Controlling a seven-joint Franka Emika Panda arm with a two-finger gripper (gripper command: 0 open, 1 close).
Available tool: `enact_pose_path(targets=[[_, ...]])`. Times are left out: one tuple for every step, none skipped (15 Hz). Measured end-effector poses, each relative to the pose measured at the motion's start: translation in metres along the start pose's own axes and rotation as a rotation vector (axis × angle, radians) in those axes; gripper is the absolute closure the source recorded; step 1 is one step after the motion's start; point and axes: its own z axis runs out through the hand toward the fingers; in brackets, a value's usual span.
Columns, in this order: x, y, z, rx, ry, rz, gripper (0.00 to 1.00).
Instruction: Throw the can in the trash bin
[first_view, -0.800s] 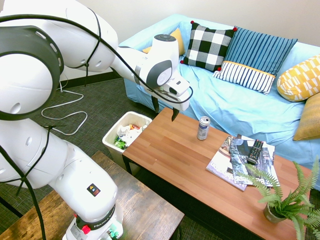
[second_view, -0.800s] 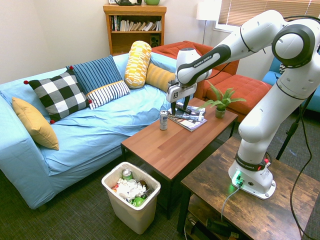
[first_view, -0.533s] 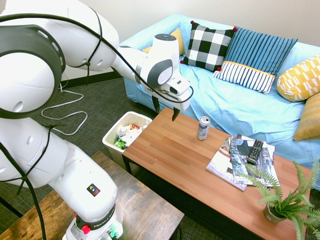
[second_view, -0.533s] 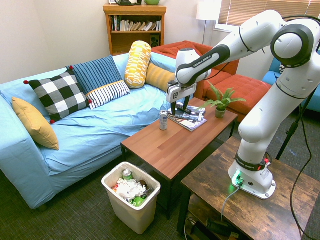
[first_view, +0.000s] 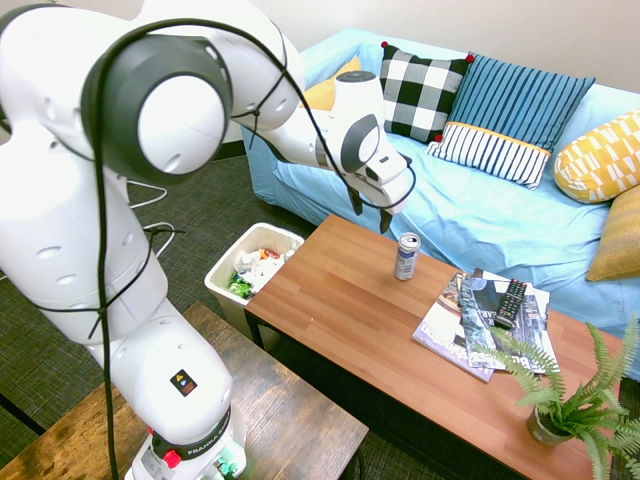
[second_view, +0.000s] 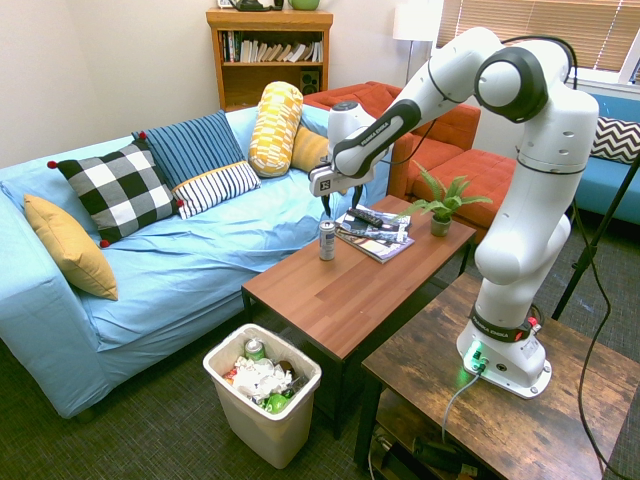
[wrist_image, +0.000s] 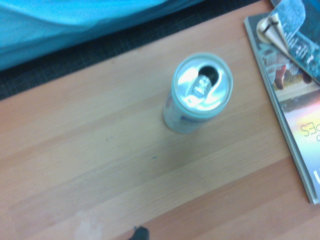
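The can stands upright on the wooden coffee table, near its sofa-side edge; it is slim and silver with an open shiny top. My gripper hangs open well above it and off toward the bin side, holding nothing. From the other side, the gripper is not yet over the can. The white trash bin sits on the floor at the table's end, holding crumpled waste. Its wall faces the second exterior view.
Magazines with a black remote lie close beside the can, and their edge shows in the wrist view. A potted fern stands at the table's far end. The blue sofa with cushions runs behind the table.
The arm has swung its elbow sideways and carried the gripper along the table from near the bin end closer to the can. The can has not moved.
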Motion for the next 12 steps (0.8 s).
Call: enact_pose_path(targets=[[0.004,-0.008,0.008,-0.006,-0.002,0.019,0.00],[0.007,-0.016,0.017,-0.013,-0.006,0.027,0.00],[0.010,-0.023,0.026,-0.019,-0.009,0.034,0.00],[0.013,-0.030,0.036,-0.027,-0.010,0.044,0.00],[0.017,-0.035,0.045,-0.035,-0.008,0.060,0.00],[0.022,-0.040,0.054,-0.042,-0.006,0.078,0.00],[0.027,-0.044,0.062,-0.049,-0.004,0.095,0.00],[0.030,-0.047,0.068,-0.053,-0.007,0.107,0.00],[0.033,-0.052,0.074,-0.054,-0.010,0.118,0.00],[0.036,-0.057,0.080,-0.056,-0.011,0.126,0.00],[0.039,-0.061,0.086,-0.058,-0.009,0.131,0.00],[0.041,-0.064,0.091,-0.061,-0.004,0.135,0.00]])
